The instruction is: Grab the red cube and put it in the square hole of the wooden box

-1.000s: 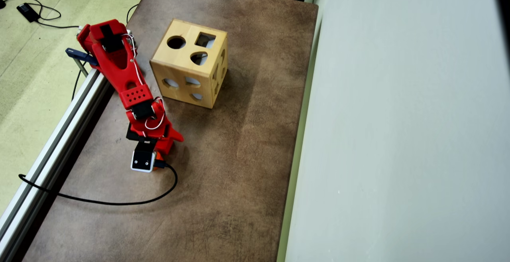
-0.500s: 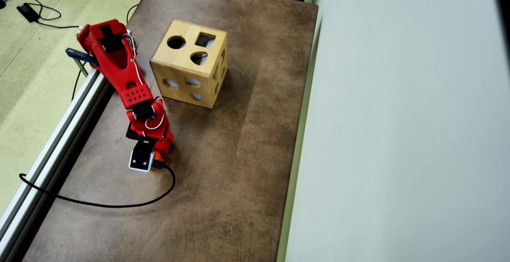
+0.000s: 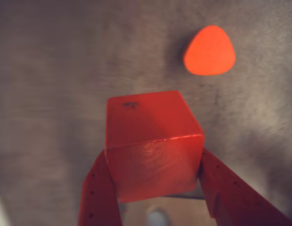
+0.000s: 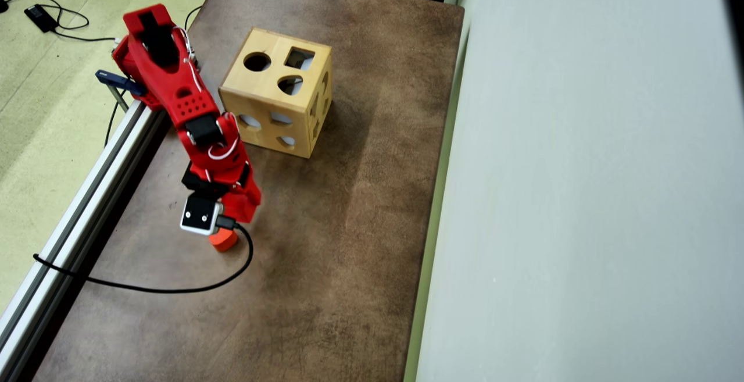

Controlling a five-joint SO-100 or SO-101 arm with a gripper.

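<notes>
Gripper clamped on the red cube, held above the brown table near an orange rounded block. The wooden box stands apart on the table; its contents cannot be made out through the holes.

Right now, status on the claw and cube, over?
Claw shut on the red cube. Orange-red rounded block on the table beyond it. Wooden box apart, square hole on top, unblocked.

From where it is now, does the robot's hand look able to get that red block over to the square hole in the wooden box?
Probably yes. The hand grips the red cube, and the square hole on the wooden box faces up, uncovered, with bare table between.
</notes>
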